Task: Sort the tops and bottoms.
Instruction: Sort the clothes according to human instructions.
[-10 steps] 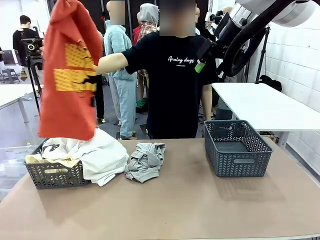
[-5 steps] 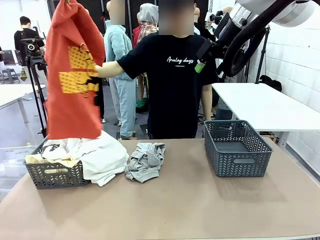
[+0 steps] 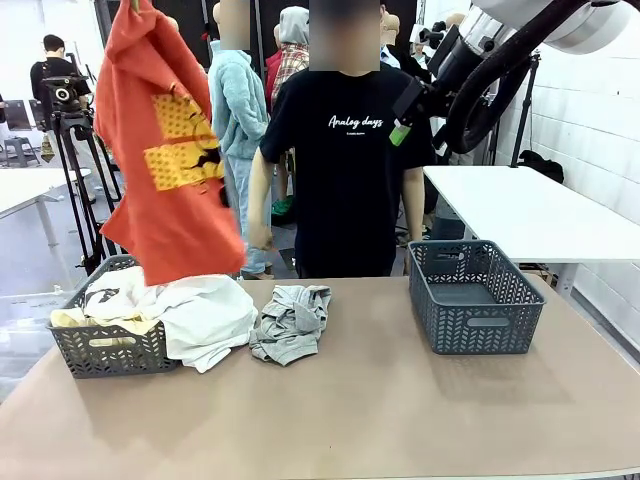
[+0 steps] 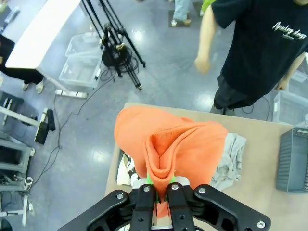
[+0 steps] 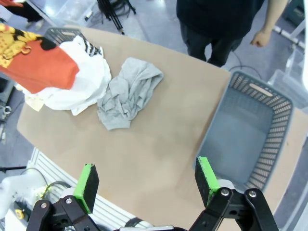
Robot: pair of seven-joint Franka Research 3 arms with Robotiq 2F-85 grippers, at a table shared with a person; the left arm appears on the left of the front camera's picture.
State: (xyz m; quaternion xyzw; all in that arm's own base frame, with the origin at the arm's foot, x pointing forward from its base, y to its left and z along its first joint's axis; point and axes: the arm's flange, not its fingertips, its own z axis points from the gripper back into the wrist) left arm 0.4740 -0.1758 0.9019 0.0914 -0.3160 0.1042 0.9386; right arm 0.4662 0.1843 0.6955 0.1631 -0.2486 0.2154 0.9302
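An orange-red top (image 3: 165,150) with a yellow print hangs high over the table's left side. My left gripper (image 4: 161,190) is shut on a bunched fold of the orange-red top (image 4: 178,144) and looks straight down it. Below it, a dark left basket (image 3: 105,348) holds white, pale yellow and black-and-white garments, and a white garment (image 3: 205,315) spills over its side. A crumpled grey garment (image 3: 290,320) lies on the table beside it. High above the near table edge, my right gripper (image 5: 147,178) is open and holds nothing.
A dark basket (image 3: 470,295) stands empty at the table's right. A person in a black T-shirt (image 3: 345,150) stands at the far edge with both arms lowered. The brown table (image 3: 380,420) is bare in front. My right arm (image 3: 480,80) crosses the upper right.
The person has let go of the orange-red top and lowered the arm. The top has swung to the right and hangs slanted. My right gripper has not moved.
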